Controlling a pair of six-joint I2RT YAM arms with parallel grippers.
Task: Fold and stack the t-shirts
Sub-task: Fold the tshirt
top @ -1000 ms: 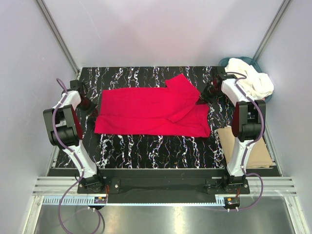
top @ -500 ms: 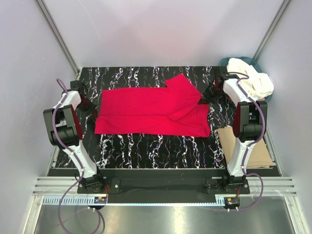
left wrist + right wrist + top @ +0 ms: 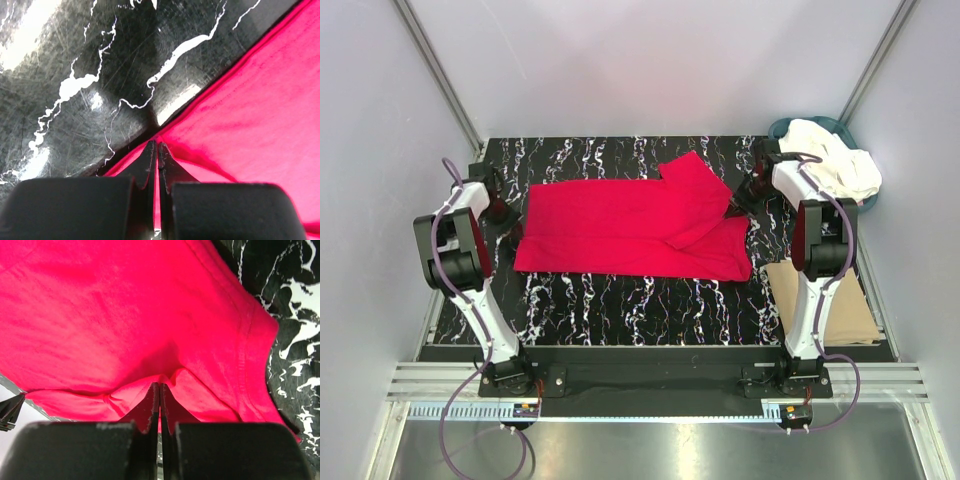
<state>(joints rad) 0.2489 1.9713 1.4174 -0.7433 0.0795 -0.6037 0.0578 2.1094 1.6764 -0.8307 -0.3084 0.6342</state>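
A red t-shirt (image 3: 630,225) lies spread across the black marbled table (image 3: 620,300), with one sleeve folded over near its right end. My left gripper (image 3: 504,214) is at the shirt's left edge and is shut on the hem; in the left wrist view (image 3: 156,146) red cloth (image 3: 250,100) shows between the closed jaws. My right gripper (image 3: 737,198) is at the shirt's right end and is shut on a pinch of the red cloth (image 3: 125,315), as the right wrist view (image 3: 159,386) shows.
A teal basket (image 3: 782,127) with crumpled white shirts (image 3: 835,165) stands at the back right corner. A flat tan piece (image 3: 820,300) lies at the table's right front. Grey walls enclose the table on three sides.
Both arms have shifted slightly inward, the left wrist to the right and the right wrist to the left. The shirt has hardly moved.
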